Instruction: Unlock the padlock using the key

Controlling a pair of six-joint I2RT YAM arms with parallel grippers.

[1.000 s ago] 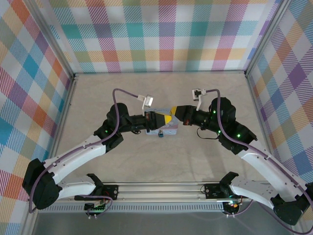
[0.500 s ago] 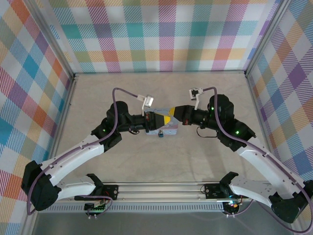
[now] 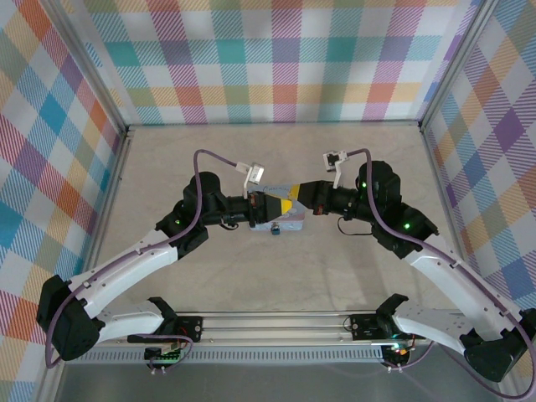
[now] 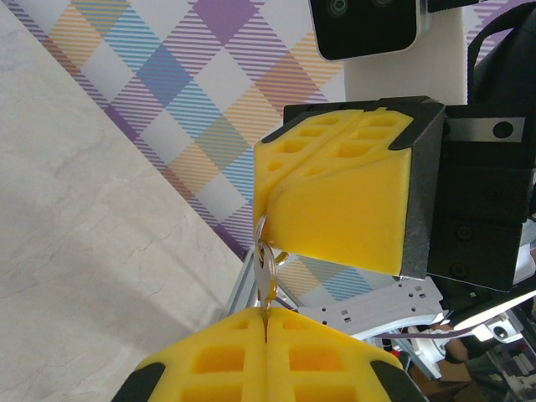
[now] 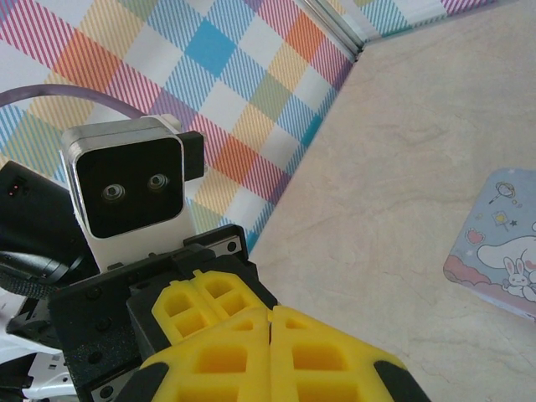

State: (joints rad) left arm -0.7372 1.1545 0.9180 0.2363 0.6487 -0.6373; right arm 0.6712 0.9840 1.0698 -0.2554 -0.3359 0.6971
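From above we see the two arms reach in from 8 and 4 o'clock and meet tip to tip a little toward 12 o'clock from the middle of the table [image 3: 276,151], the left gripper [image 3: 283,205] and the right gripper [image 3: 298,198] nose to nose above a pale blue cartoon-printed tin [image 3: 289,223]. The padlock [image 3: 275,230], a tiny blue-teal speck, sits at the tin's 6 o'clock edge, below and apart from both grippers. In the left wrist view we find the key [image 4: 266,280], thin and brass-yellow, standing up out of the seam between the left gripper's yellow fingers [image 4: 209,360], which are pressed together and pinch its lower end. A thin wire ring [image 4: 281,256] hangs at its 3 o'clock side. The key's upper end reaches the tip of the right gripper's fingers [image 4: 335,201], which are also pressed together; we cannot tell whether they grip the key there. In the right wrist view its own fingers [image 5: 218,360] sit seam-tight at 6 o'clock, and the tin [image 5: 502,243] lies on the table at 3 o'clock.
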